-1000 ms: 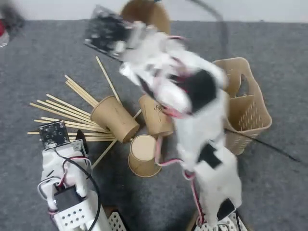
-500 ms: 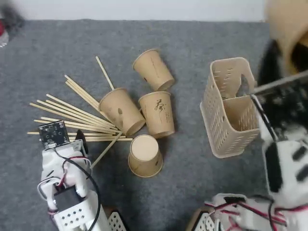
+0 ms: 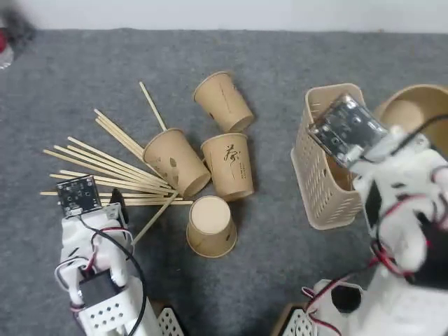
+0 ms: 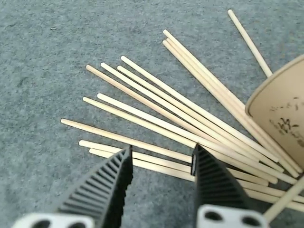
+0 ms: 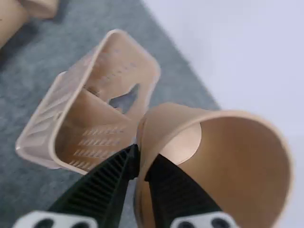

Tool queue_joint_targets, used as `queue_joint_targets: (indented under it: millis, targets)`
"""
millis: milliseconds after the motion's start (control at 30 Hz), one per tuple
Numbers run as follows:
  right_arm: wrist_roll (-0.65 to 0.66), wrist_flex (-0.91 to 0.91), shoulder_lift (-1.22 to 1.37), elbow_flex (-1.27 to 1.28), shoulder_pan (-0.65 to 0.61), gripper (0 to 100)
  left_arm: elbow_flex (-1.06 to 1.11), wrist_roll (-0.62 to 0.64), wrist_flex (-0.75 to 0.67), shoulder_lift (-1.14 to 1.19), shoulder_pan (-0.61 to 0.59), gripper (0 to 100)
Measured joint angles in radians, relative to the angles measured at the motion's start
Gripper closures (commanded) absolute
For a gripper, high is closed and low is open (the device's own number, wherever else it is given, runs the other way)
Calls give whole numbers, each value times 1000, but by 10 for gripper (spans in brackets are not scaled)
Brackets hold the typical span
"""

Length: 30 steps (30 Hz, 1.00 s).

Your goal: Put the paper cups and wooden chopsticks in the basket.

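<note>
Several paper cups lie on the grey carpet: one on its side (image 3: 222, 100), two side by side (image 3: 176, 161) (image 3: 231, 166), and one standing upside down (image 3: 210, 225). Wooden chopsticks (image 3: 105, 164) fan out to their left. The beige slotted basket (image 3: 325, 168) stands at the right. My right gripper (image 5: 141, 164) is shut on the rim of another paper cup (image 5: 213, 156), held tilted just beyond the basket (image 5: 95, 104); from above this cup (image 3: 413, 112) hangs at the basket's right side. My left gripper (image 4: 161, 154) stands open low over the chopsticks (image 4: 180, 118), touching none.
A white wall runs along the carpet's far edge. The right arm (image 3: 399, 203) covers part of the basket's right side. One cup's rim (image 4: 280, 118) lies close beside the left gripper. Bare carpet lies between the cups and the basket.
The right arm swung from above the cups over to the right, carrying a cup, and now holds it beside the basket. The left arm has kept still.
</note>
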Motion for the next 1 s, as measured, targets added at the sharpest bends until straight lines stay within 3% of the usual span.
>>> queue_joint_targets:
  millis: [333, 833, 1000]
  targets:
    - [2, -49, -5, 259, -63, 991, 0, 0, 0, 0, 0, 804]
    - [-2, -2, -6, 278, -68, 991, 0, 0, 0, 0, 0, 804]
    - [-86, -2, -6, 330, -138, 990, 0, 0, 0, 0, 0, 804]
